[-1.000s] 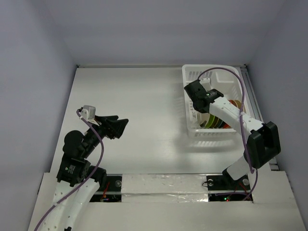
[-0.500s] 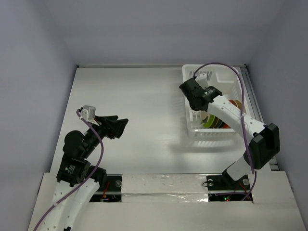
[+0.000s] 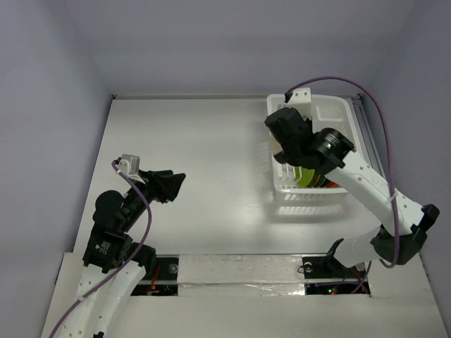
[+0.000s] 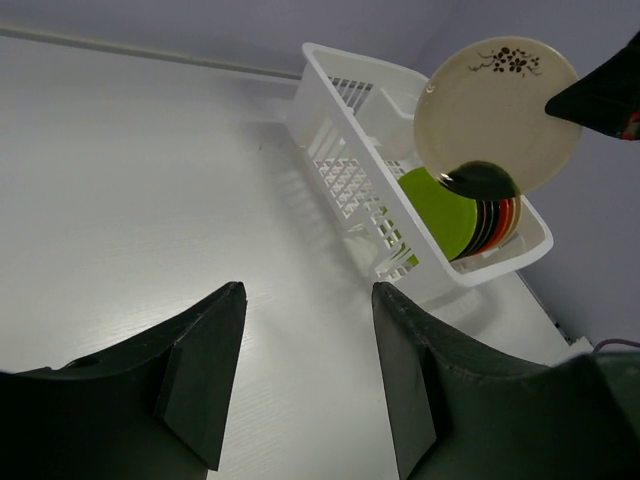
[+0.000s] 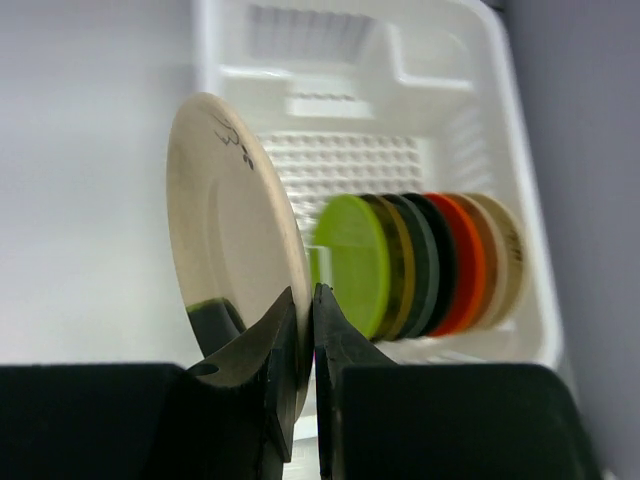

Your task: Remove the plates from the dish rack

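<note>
Left claw (image 4: 306,290), at eight o'clock, hangs jaws apart over the counter (image 4: 150,180). At two o'clock, right claw (image 5: 305,300) is clamped on the cream plate (image 5: 225,220) by its rim, upright above the rack (image 5: 330,75). The other plates (image 5: 350,265) stand inside. Step: carrying one out. Next, probably swing toward nine and lay it flat.

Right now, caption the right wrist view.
Right claw grips cream plate by its rim above dish rack of coloured plates.

You'll find no readable text, label, brand or number anywhere. Only markings: a small dark floral sprig and a large dark green patch near the rim of the cream plate (image 4: 497,115), no lettering.
</note>
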You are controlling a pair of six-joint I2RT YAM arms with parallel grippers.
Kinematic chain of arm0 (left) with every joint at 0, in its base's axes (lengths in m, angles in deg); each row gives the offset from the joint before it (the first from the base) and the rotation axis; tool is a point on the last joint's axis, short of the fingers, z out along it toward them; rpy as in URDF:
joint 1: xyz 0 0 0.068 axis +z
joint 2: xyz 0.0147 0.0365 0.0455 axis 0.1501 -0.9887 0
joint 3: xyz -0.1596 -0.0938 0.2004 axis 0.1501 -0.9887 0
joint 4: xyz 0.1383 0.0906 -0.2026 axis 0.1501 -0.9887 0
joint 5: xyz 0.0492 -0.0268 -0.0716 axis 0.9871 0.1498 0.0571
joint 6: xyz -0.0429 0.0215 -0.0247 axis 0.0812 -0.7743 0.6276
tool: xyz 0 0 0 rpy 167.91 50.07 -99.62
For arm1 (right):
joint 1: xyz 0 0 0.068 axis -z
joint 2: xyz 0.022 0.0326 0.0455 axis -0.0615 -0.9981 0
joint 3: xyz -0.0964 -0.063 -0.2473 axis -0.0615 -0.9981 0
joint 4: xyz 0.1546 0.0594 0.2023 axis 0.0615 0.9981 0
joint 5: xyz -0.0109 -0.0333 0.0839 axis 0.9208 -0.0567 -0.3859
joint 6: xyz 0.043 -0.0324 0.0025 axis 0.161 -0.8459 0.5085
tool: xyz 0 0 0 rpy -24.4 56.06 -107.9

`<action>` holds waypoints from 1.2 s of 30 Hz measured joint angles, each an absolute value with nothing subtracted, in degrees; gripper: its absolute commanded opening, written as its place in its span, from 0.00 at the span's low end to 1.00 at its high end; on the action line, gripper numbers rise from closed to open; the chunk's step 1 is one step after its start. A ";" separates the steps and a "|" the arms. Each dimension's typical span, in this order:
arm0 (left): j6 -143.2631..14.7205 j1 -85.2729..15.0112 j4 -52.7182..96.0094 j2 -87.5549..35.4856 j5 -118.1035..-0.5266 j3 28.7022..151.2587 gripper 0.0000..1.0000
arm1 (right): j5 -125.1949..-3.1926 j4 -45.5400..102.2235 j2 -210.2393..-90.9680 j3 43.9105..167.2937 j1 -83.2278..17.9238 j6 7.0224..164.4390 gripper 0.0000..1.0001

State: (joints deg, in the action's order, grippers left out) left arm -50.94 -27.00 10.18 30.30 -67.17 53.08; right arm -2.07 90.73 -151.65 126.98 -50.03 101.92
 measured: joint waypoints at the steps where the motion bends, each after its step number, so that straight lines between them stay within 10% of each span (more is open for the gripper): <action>1: -50.92 -26.98 10.07 30.30 -66.95 53.08 0.49 | -3.50 88.91 -150.38 126.87 -51.64 101.75 0.00; 13: -50.86 -26.32 8.78 28.57 -64.29 53.08 0.50 | -29.35 55.76 -163.34 117.10 -57.17 103.76 0.00; 20: -50.60 -25.76 8.54 27.83 -64.05 53.08 0.84 | -37.29 47.67 -173.07 116.49 -57.19 106.47 0.00; 36: -50.33 -25.01 8.54 26.61 -64.18 53.08 0.97 | -35.45 38.93 -180.57 110.46 -57.13 113.33 0.04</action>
State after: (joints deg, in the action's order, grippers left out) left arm -50.33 -25.01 8.54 26.61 -64.18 53.08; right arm -35.45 38.93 -180.57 110.46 -57.13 113.33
